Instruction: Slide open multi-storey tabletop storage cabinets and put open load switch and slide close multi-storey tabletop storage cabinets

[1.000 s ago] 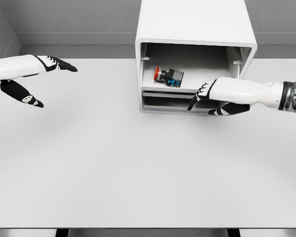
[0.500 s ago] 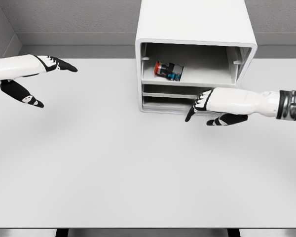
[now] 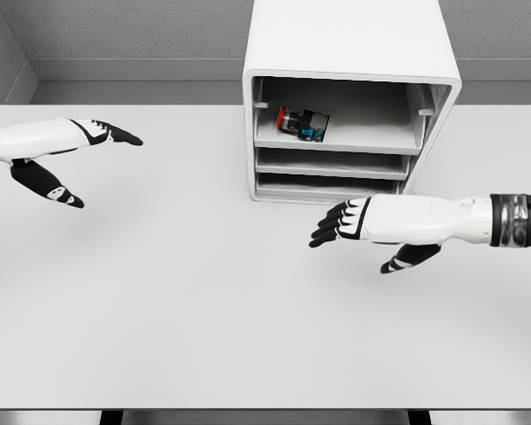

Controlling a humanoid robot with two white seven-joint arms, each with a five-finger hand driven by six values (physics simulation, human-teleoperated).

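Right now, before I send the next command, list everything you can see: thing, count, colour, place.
cabinet: 1, white, back of the table right of centre, front showing three tiers
switch: 1, red and black with a blue part, lying on the top tier, left side
table: 1, light grey, fills most of the view
wall: grey, behind the table
left hand: 1, white with black fingers, over the table's left edge, open, holding nothing
right hand: 1, white with black fingers, over the table in front of the cabinet, clear of it, open, holding nothing
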